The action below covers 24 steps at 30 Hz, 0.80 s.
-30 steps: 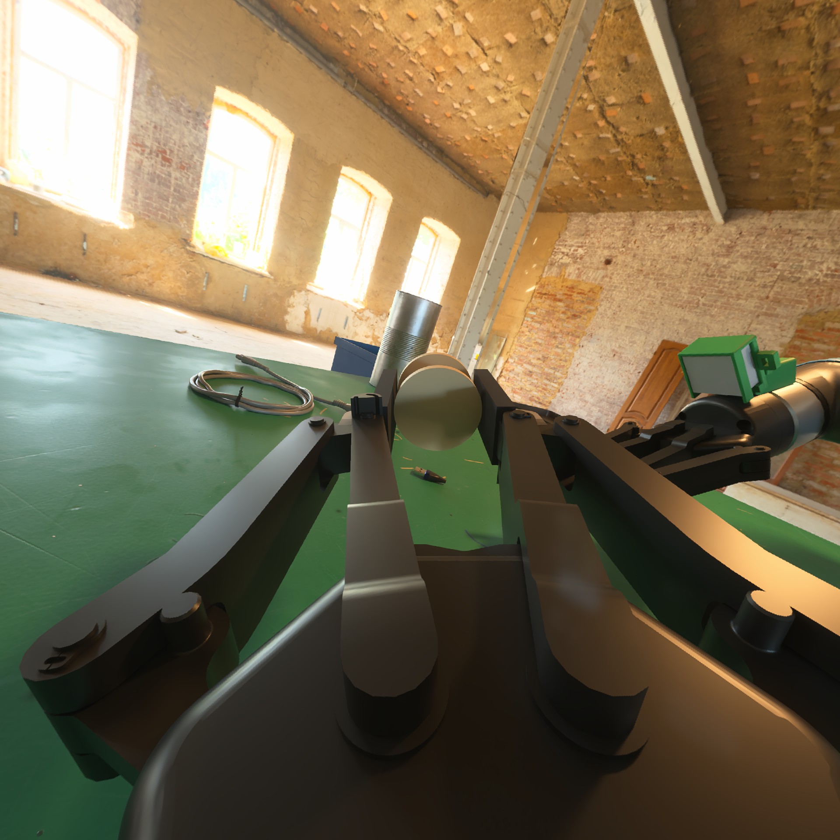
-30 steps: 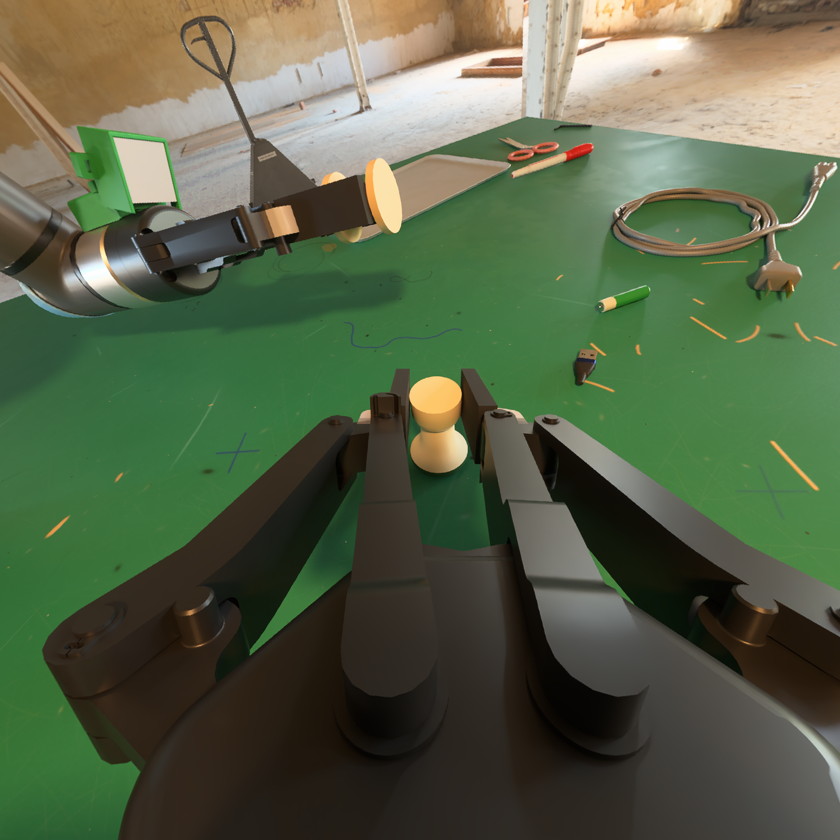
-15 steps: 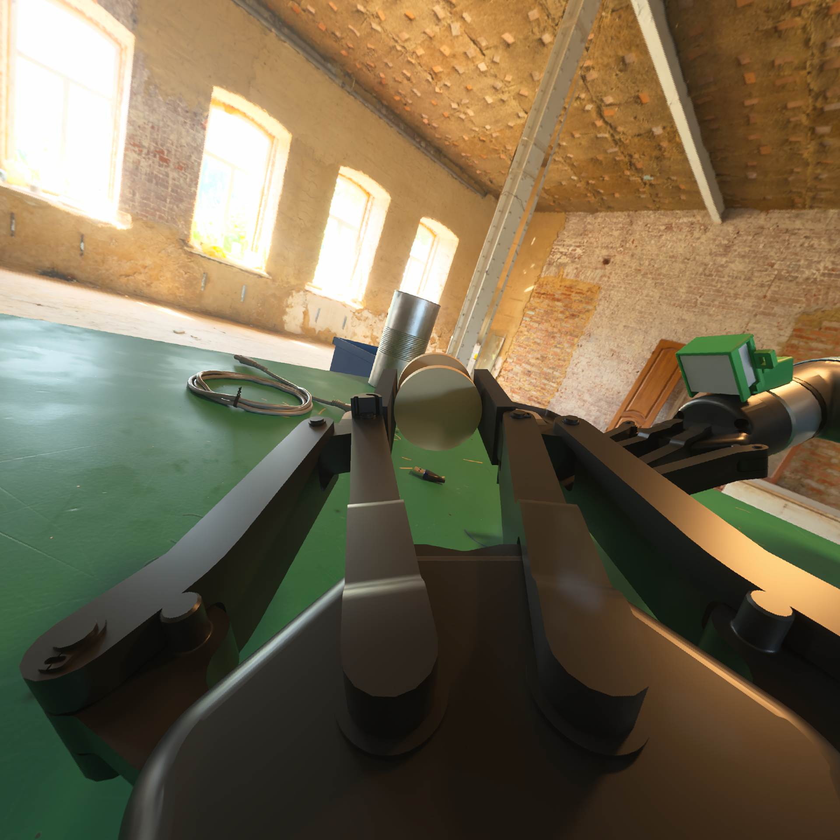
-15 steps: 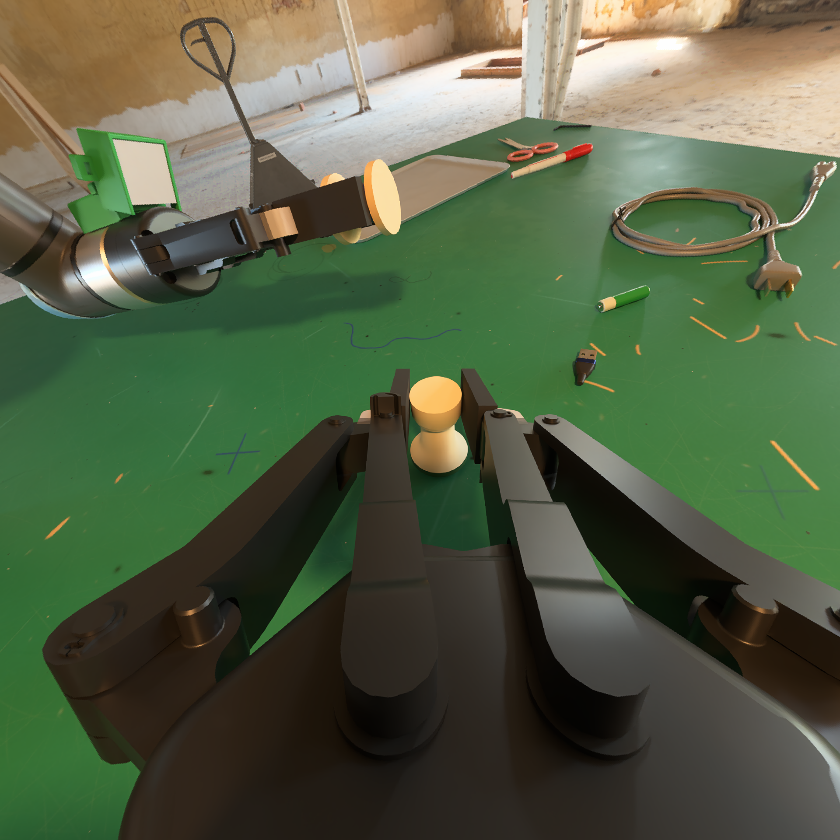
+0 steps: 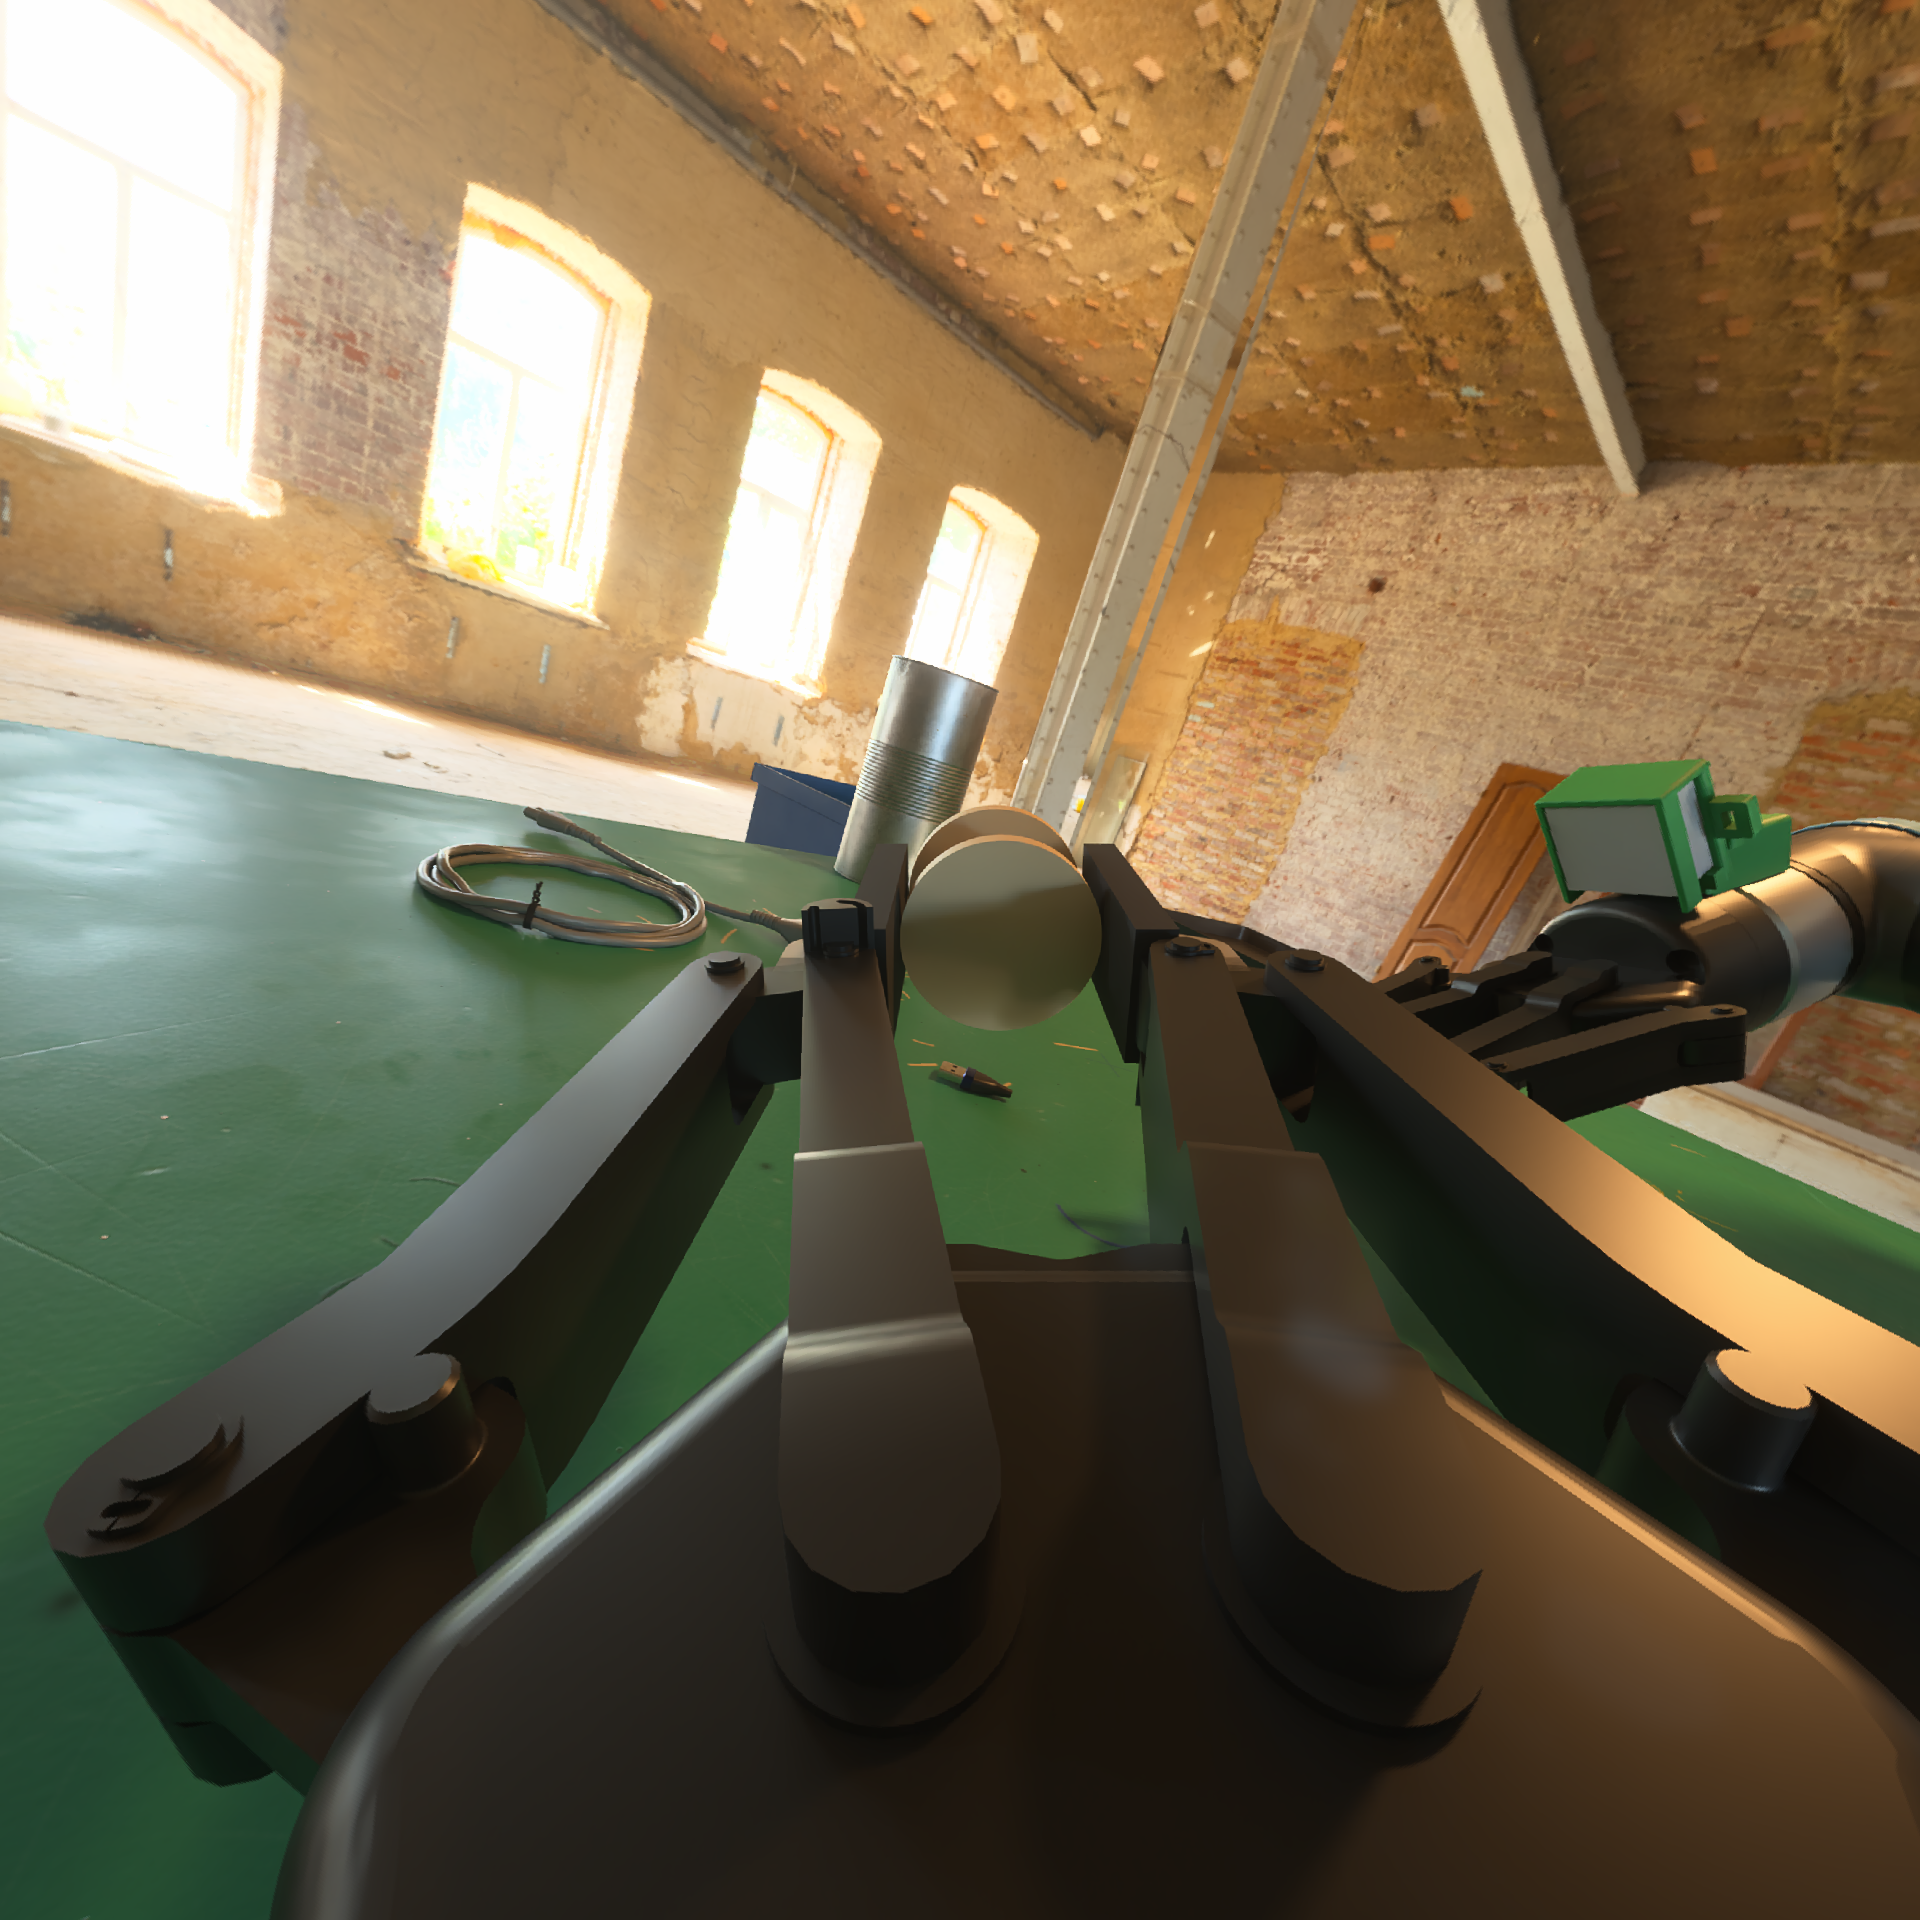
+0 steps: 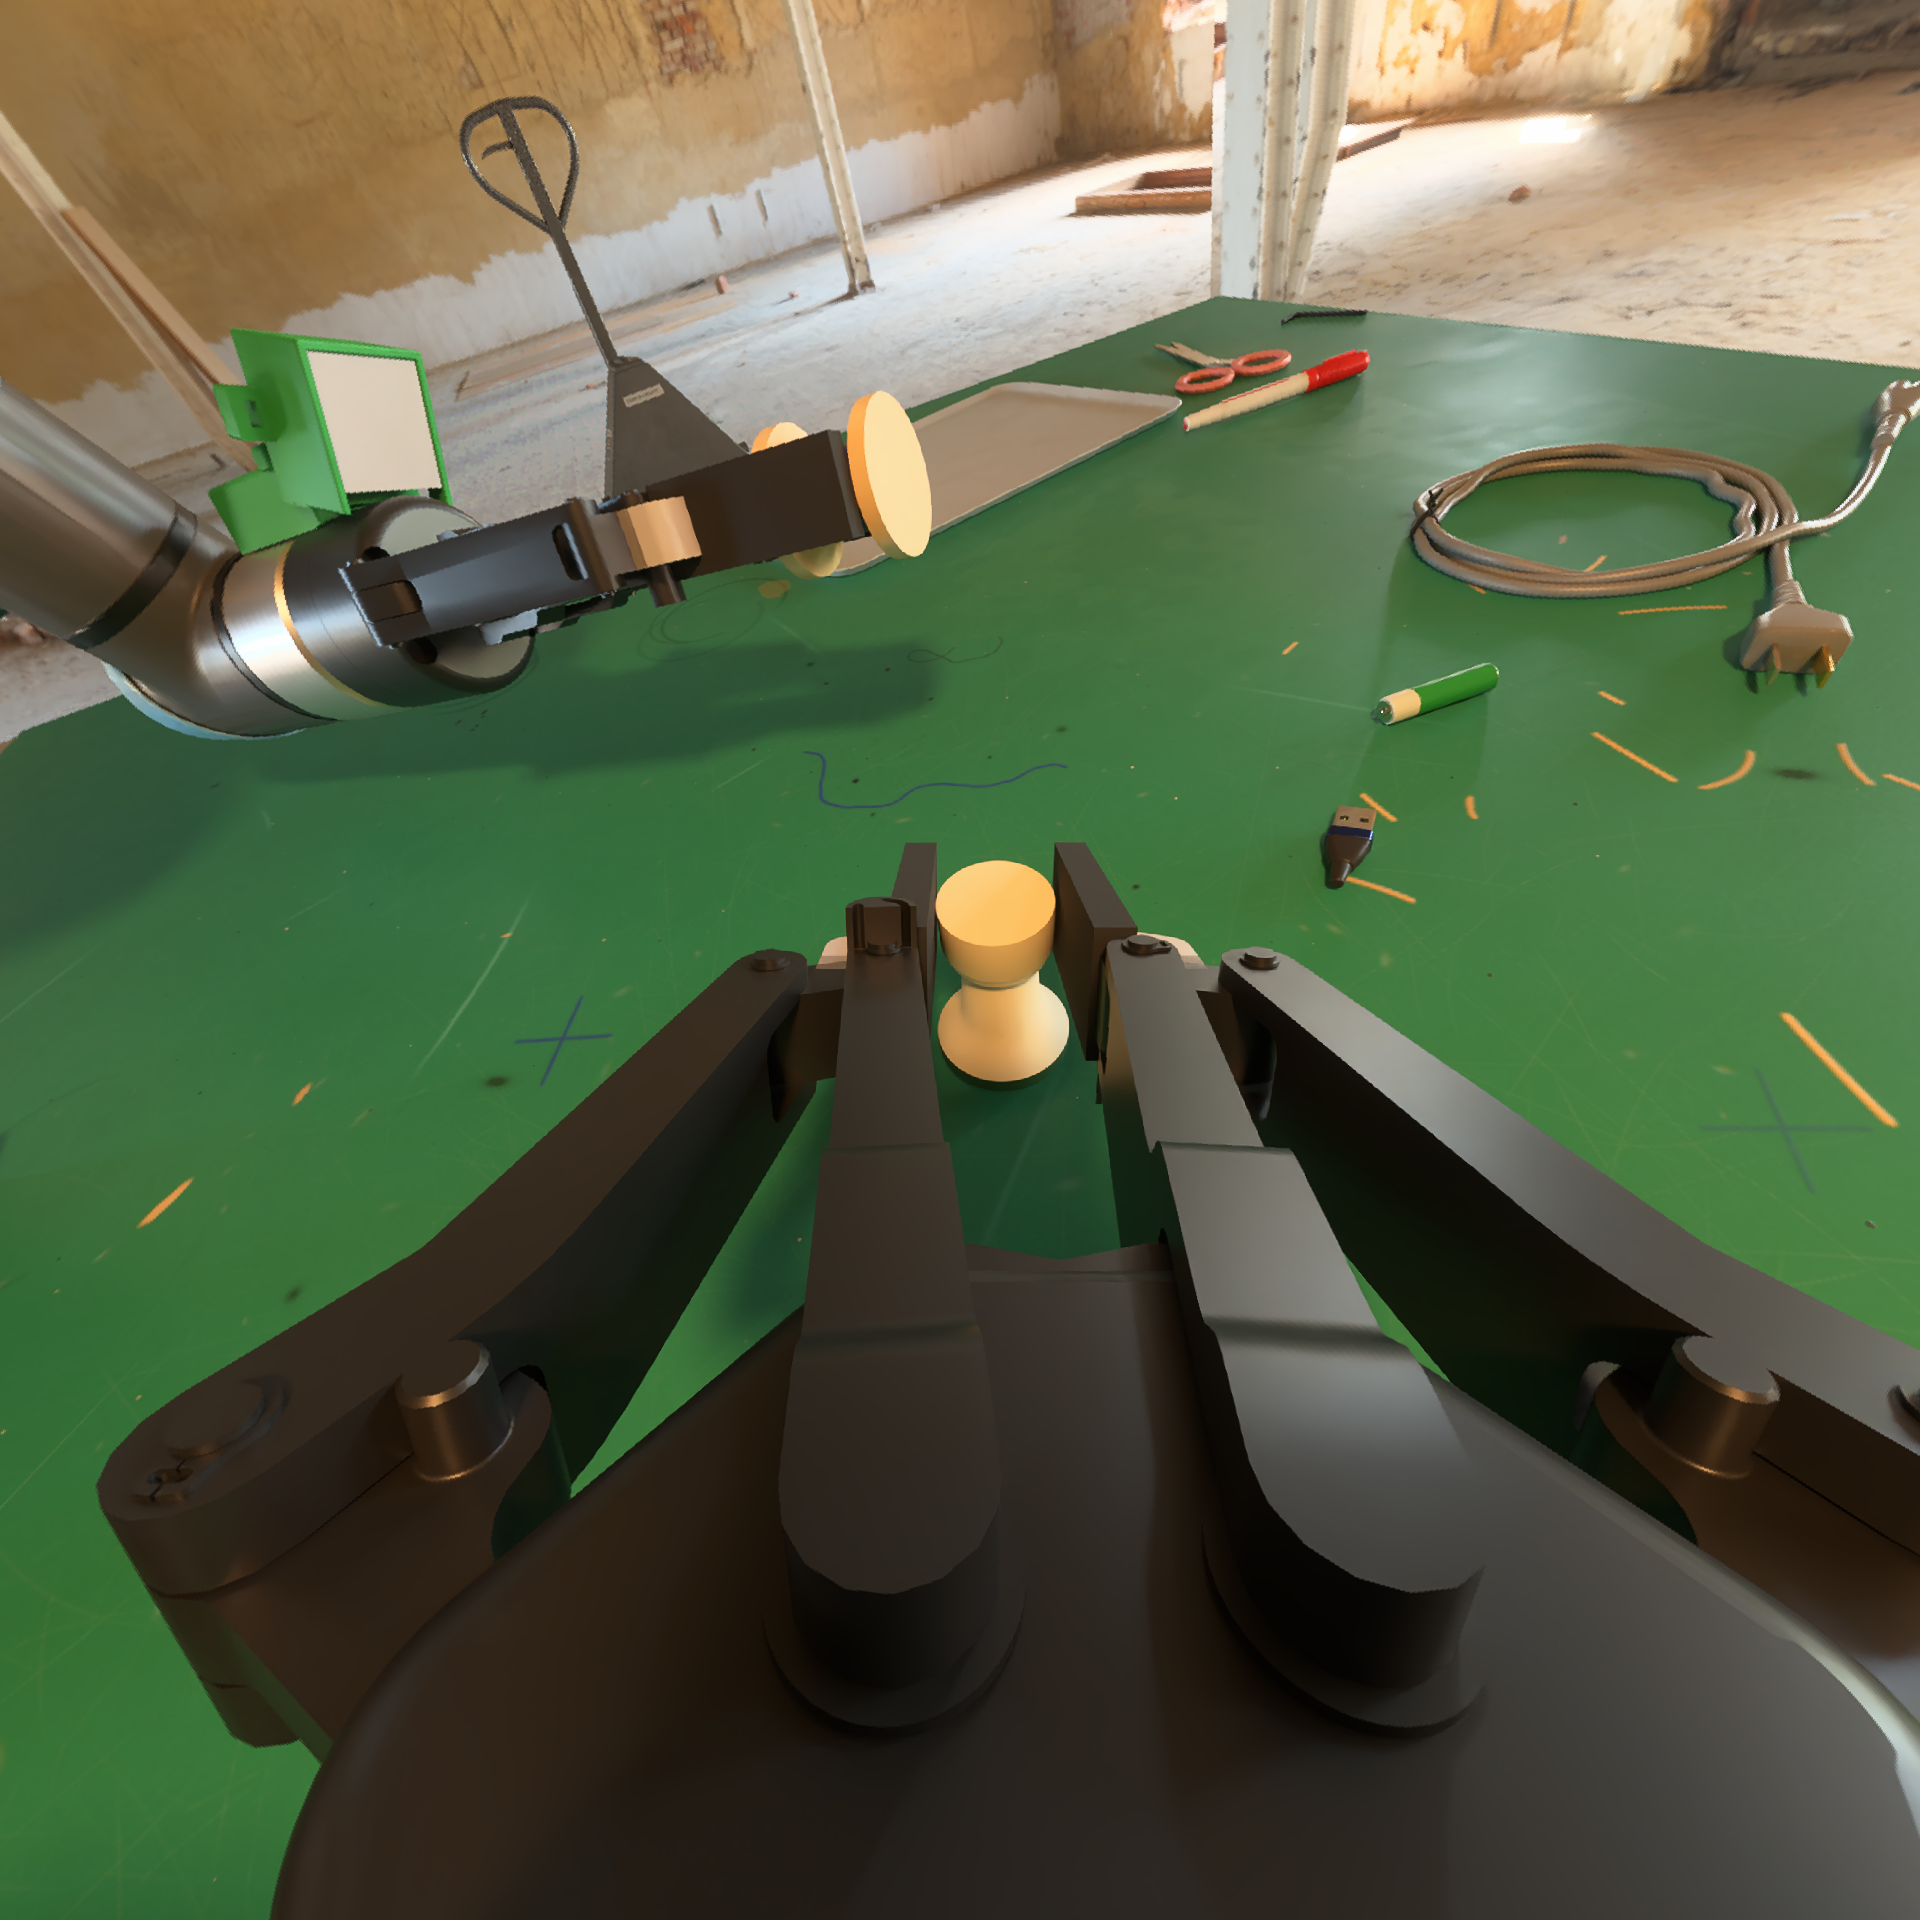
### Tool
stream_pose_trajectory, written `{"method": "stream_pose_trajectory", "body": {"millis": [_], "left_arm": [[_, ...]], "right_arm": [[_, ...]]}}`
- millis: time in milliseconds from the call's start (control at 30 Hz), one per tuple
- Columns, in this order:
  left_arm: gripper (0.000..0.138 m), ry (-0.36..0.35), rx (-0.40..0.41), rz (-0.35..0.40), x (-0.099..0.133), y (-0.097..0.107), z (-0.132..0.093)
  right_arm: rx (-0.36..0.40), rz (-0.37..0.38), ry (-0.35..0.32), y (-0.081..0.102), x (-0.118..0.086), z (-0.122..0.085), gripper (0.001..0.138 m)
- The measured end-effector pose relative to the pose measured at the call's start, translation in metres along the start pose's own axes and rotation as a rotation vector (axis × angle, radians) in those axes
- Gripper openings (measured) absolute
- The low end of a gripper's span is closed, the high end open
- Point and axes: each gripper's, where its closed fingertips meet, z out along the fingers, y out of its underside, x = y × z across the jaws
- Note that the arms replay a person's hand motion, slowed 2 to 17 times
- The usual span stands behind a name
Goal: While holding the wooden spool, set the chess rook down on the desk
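Note:
My left gripper (image 5: 997,873) is shut on the wooden spool (image 5: 1000,935) and holds it on its side above the green desk (image 5: 208,1039). The right wrist view shows that gripper (image 6: 831,488) with the spool (image 6: 888,473) well above the desk at the left. My right gripper (image 6: 995,873) is shut on the cream chess rook (image 6: 997,966). The rook is upright, with its base at or just above the desk (image 6: 623,831); I cannot tell whether it touches. The right gripper's body (image 5: 1538,1013) shows at the right of the left wrist view.
A coiled grey cable (image 6: 1590,520) with a plug, a green battery (image 6: 1439,693) and a USB plug (image 6: 1348,842) lie to the right. A tray (image 6: 1023,442), scissors (image 6: 1231,366) and a red marker (image 6: 1278,390) lie at the back. A metal can (image 5: 920,764) stands by a blue box (image 5: 800,821).

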Motion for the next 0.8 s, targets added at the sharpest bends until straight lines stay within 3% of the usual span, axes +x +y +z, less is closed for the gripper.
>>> {"method": "stream_pose_trajectory", "body": {"millis": [367, 800], "left_arm": [[0.045, 0.049, -0.07, 0.022, 0.007, 0.007, 0.0], [0.045, 0.167, -0.326, 0.102, 0.024, 0.037, -0.012]], "right_arm": [[-0.005, 0.023, 0.015, 0.002, 0.001, -0.003, 0.036], [-0.084, -0.043, 0.082, 0.011, -0.001, 0.004, 0.037]]}}
